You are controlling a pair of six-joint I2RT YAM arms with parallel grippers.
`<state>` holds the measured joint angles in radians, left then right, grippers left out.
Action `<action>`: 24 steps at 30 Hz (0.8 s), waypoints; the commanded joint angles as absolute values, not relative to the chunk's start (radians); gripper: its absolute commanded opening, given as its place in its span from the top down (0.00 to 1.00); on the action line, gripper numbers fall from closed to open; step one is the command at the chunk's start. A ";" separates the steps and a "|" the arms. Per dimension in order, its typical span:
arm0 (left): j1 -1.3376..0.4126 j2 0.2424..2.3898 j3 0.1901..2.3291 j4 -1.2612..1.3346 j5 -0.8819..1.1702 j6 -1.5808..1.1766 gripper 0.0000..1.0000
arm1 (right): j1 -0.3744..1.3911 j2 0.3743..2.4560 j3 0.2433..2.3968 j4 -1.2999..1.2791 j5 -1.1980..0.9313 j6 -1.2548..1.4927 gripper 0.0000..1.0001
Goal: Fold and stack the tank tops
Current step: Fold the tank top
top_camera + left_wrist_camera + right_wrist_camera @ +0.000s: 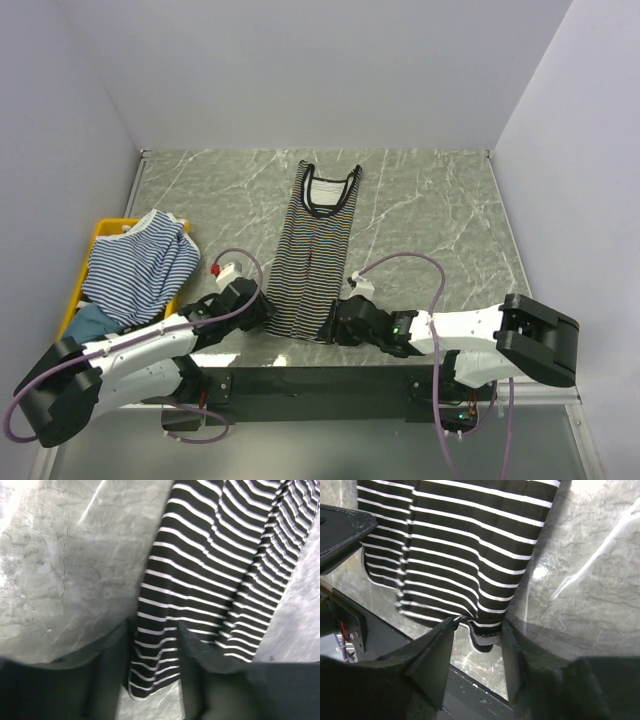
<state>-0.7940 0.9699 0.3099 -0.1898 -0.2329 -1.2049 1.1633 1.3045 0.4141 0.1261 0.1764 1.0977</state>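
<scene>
1. The black-and-white tank top (315,255) lay long and flat on the grey table (430,210). Its neck hole was at the far end and its bottom edge was close to the arms.
2. The blue-and-white tank top (140,265) lay in a heap in the yellow bin (105,228) on the left, not folded.
3. The left gripper (154,645) sat low at the left corner of the bottom edge. Its fingers stood wide apart with the striped corner between them, and they held nothing.
4. The right gripper (480,630) was at the right corner of that edge. Its fingers were apart too. The cloth edge lay in the gap, and I saw no pinch.
5. I thought the next job was to pinch both corners and carry them up toward the neck.
6. A finger might slide over the cloth and not under it. Then the pinch would catch nothing, or only the top layer, and the fold would come out crooked.
7. The corners lay near the black bar (320,380) at the table's near side, so a finger could bump it.
8. If one arm lifted faster than the other, the soft top could twist or bunch up.
</scene>
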 commanded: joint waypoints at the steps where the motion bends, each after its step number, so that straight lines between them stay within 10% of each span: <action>1: -0.788 1.006 0.299 -0.203 -0.181 -1.163 0.56 | 1.175 1.328 0.399 0.092 0.201 1.118 0.54; 6: -0.788 1.005 0.307 -0.228 -0.150 -1.158 0.98 | 1.175 1.304 0.420 0.035 0.206 1.095 0.86; 24: -1.135 0.850 0.307 -0.433 -0.107 -1.491 0.99 | 1.417 1.077 0.549 -0.512 0.228 1.199 0.96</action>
